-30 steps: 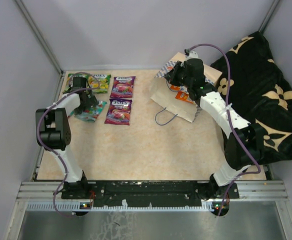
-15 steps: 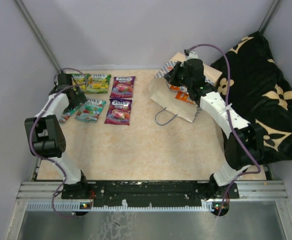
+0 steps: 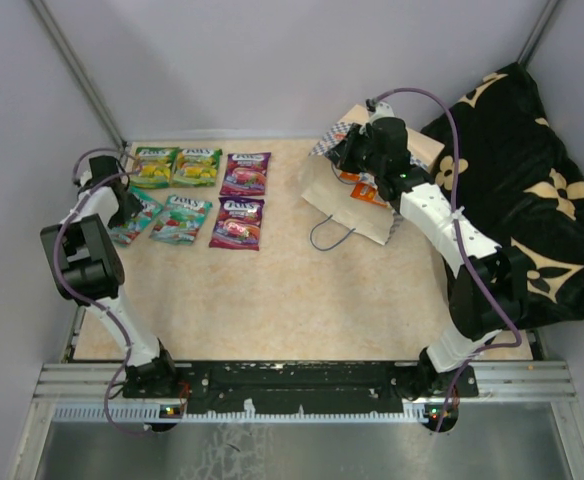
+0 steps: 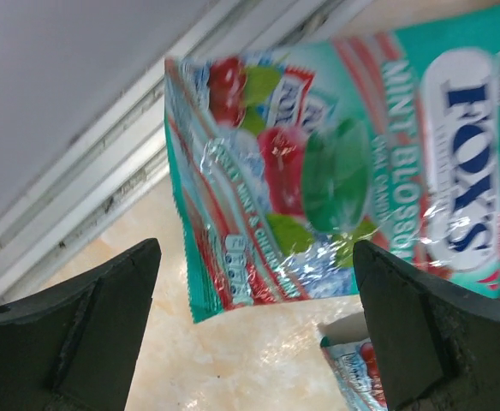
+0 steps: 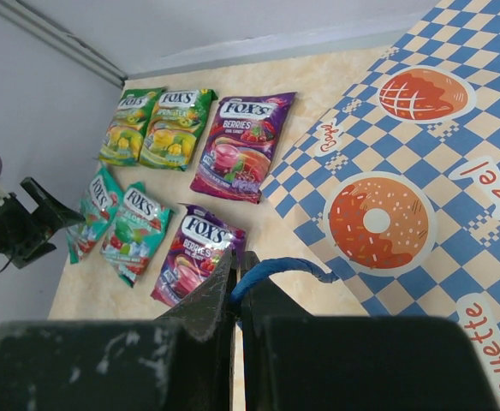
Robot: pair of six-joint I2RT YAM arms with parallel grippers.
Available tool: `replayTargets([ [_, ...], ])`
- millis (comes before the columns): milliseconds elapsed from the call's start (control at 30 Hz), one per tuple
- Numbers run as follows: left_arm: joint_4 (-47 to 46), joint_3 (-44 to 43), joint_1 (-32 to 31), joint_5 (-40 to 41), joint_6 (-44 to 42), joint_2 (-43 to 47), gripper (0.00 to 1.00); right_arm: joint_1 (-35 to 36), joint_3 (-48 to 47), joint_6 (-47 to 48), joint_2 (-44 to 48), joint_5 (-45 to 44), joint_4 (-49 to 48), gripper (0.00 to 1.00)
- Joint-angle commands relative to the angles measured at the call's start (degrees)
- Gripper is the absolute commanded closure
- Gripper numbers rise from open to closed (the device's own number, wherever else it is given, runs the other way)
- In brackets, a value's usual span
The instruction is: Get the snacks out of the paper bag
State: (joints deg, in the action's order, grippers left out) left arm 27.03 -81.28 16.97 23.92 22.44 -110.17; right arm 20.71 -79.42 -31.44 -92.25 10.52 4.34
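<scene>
Several FOX'S snacks lie flat at the far left of the table: two green-yellow pouches (image 3: pixel 177 167), two purple (image 3: pixel 242 196) and two teal (image 3: pixel 180 218). My left gripper (image 3: pixel 118 196) hovers open by the left wall. In its wrist view a teal pouch (image 4: pixel 344 171) lies just ahead of the open fingers (image 4: pixel 70 334), which hold nothing. The paper bag (image 3: pixel 357 200) lies at the back right, its checkered side showing (image 5: pixel 421 171). My right gripper (image 5: pixel 237 282) is shut on the bag's blue cord handle (image 5: pixel 284 267), above the bag's far end (image 3: pixel 360 150).
A black cloth with tan flowers (image 3: pixel 532 180) is heaped along the right side, next to the bag. A metal rail (image 4: pixel 104 163) runs along the table's left edge, close to my left gripper. The bag's second blue handle (image 3: pixel 330 235) loops onto the table.
My left arm has swung left toward the left wall. A second teal pouch now lies uncovered there. The right arm has not moved.
</scene>
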Motion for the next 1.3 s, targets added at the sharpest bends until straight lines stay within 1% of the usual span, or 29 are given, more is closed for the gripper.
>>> replayTargets([
  [0,-4.02,6.49,0.06,2.42,7.61,2.43,0.0,-0.23,-1.26,1.51,2.75,1.32,-0.74,1.0],
  [233,-12.76,19.67,0.87,-4.45,18.27,8.54,0.0,-0.41,-0.72,1.78,3.4,1.03,-0.72,1.0],
  [433,-14.29,24.76,0.89,-8.2,25.65,11.32,0.0,-0.49,-0.65,1.91,3.4,1.02,-0.58,1.0],
  [567,-15.15,27.01,0.92,-10.49,28.69,13.64,0.0,-0.49,-0.56,1.93,3.16,1.19,-0.69,1.0],
  [700,-16.4,28.27,0.88,-12.08,29.48,15.52,0.0,-0.49,-0.65,1.93,2.74,1.26,-0.82,1.0],
  [967,-15.9,28.49,0.82,-12.03,29.45,16.45,0.0,-0.49,-0.72,2.16,2.68,1.18,-0.61,1.0],
  [1133,-14.74,26.17,0.78,-12.99,24.36,19.23,0.01,-0.58,-1.19,2.42,2.61,1.02,-0.47,1.0],
  [1200,-12.62,25.19,0.78,-9.59,22.24,20.35,0.0,-0.57,-1.42,2.6,2.6,1.0,-0.31,1.0],
  [1267,-10.44,24.66,0.96,-4.45,21.44,21.15,0.0,-0.58,-1.16,2.68,2.54,0.66,-0.47,1.0],
])
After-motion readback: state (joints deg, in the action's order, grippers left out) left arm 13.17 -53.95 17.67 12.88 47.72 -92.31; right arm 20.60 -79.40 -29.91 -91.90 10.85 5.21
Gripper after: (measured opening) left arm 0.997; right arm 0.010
